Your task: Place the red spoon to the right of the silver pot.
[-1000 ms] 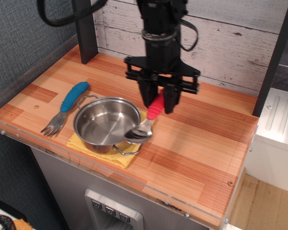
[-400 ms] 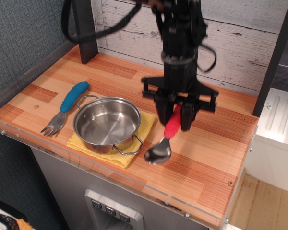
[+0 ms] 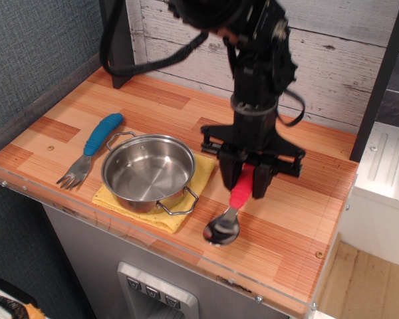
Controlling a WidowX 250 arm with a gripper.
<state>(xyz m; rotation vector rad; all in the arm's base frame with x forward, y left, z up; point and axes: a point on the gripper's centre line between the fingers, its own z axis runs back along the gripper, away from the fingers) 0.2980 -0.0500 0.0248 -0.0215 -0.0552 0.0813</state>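
The silver pot (image 3: 148, 173) stands empty on a yellow cloth (image 3: 123, 201) near the table's front edge. My gripper (image 3: 247, 181) is to the right of the pot, pointing down, shut on the red handle of the red spoon (image 3: 230, 209). The spoon hangs tilted, handle up, with its metal bowl (image 3: 221, 229) low over the wood or touching it, to the right of the pot's near loop handle. I cannot tell whether the bowl rests on the table.
A blue-handled metal fork (image 3: 91, 149) lies left of the pot. A dark post (image 3: 118, 40) stands at the back left against the white plank wall (image 3: 332, 60). The table's front edge (image 3: 186, 262) has a clear plastic lip. Bare wood lies right of the spoon.
My gripper has carried the red spoon from over the pot's right rim to the right and downward. The spoon's bowl is now lower, beside the pot.
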